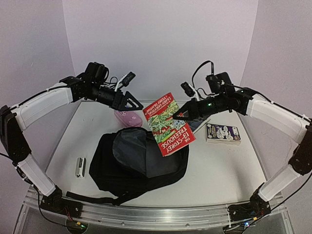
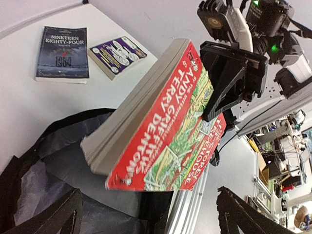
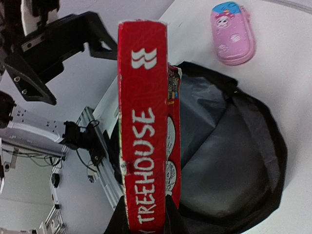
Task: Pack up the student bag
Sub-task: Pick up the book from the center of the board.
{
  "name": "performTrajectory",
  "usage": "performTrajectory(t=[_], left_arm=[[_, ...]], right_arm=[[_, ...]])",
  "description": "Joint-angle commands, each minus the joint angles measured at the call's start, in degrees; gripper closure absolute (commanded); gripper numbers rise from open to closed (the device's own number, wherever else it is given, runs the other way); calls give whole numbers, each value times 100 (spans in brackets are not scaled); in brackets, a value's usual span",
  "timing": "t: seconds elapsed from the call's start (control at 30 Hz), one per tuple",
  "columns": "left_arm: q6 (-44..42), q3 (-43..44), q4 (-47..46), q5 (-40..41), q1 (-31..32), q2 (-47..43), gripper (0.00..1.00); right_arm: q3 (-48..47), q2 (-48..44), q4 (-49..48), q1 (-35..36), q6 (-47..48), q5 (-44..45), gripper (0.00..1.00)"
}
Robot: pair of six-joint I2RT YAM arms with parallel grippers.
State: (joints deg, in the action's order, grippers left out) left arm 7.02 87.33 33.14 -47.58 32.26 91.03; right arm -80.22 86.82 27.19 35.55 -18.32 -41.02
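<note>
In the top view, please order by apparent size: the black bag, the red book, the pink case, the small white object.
1. black bag
2. red book, held up nearer the camera, so it may look enlarged
3. pink case, partly hidden
4. small white object

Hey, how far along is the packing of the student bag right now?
Done: the student bag lies open, no contents visible inside. In hand: the right gripper holds the red Treehouse book over the opening; the left gripper is open and empty. Left: the pink case, the Nineteen Eighty-Four book and the purple book lie on the table.
</note>
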Motion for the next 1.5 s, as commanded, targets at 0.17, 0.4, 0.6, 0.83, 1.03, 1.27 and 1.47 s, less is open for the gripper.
performTrajectory(t=[0.17,0.4,0.6,0.83,1.03,1.27,1.47], left_arm=[[-297,187,68,-963,161,388,4],[-356,184,167,-1284,287,602,3],[-288,144,-54,-1355,353,634,4],[36,-29,-420,-1911,402,687,34],[159,-302,-475,-1991,413,621,81],[801,-858,-1200,-1832,413,356,100],[2023,-1428,-2572,-1164,374,-230,100]], right_arm=[[-756,528,-34,279,370,-1080,100],[-884,681,-27,369,561,-1648,100],[-887,827,22,458,647,-1787,100],[-839,903,41,491,730,-1813,100],[-882,941,56,487,690,-1084,100],[-905,821,-9,449,524,-146,93],[-628,424,-403,409,189,437,33]])
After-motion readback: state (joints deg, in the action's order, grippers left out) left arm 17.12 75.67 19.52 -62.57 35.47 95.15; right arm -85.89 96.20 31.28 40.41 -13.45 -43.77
